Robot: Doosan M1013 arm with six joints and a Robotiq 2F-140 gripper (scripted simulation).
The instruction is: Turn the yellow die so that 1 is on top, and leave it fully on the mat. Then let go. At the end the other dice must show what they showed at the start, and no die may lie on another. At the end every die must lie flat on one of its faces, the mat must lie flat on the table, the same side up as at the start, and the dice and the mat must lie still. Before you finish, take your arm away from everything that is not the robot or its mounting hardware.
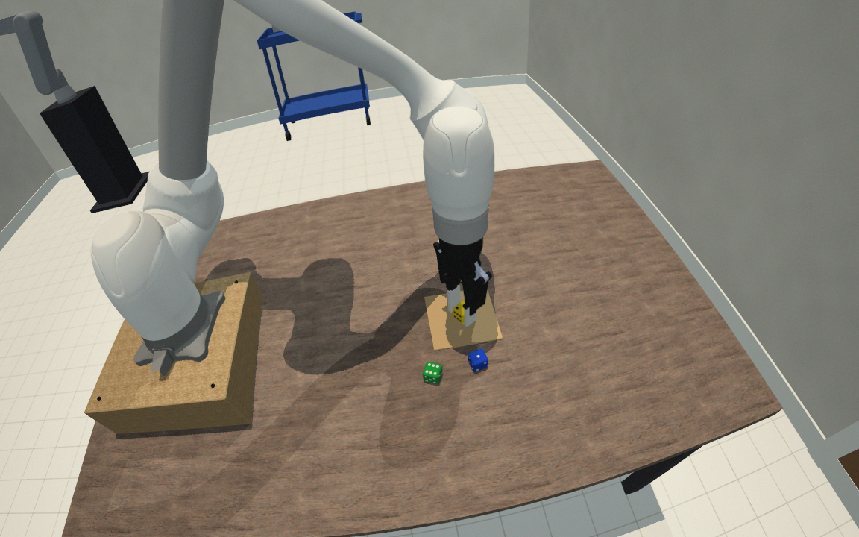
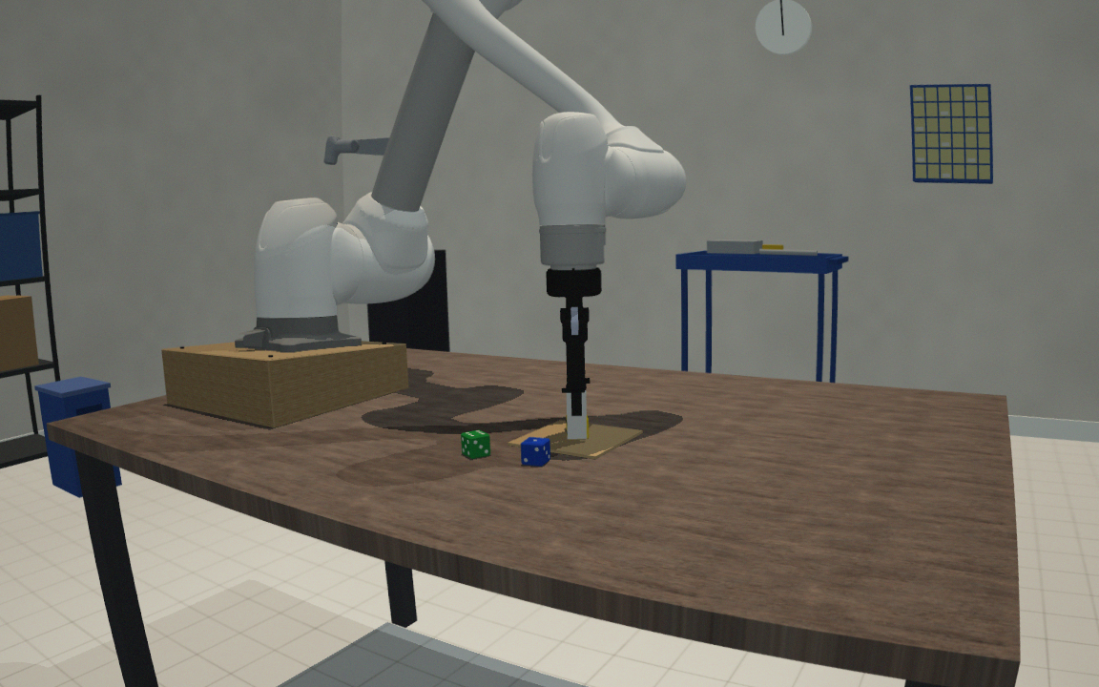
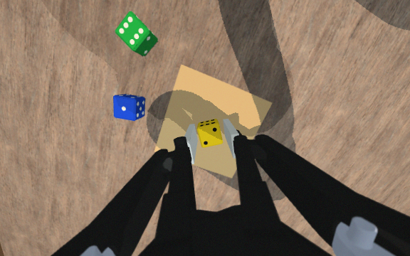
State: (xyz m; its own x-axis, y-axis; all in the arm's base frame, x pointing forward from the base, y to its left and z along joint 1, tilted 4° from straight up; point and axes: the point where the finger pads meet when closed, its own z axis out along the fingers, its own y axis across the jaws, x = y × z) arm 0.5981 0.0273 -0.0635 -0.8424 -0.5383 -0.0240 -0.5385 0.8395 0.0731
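Single white arm reaches out from its base at 9 o'clock in the top view, elbow high, forearm angling down to a vertical wrist. Black gripper (image 3: 210, 136) points straight down, low over the tabletop. Fingers partly closed, grey pads (image 3: 191, 140) flanking the yellow die (image 3: 210, 133), one each side; whether they press on it can't be judged.
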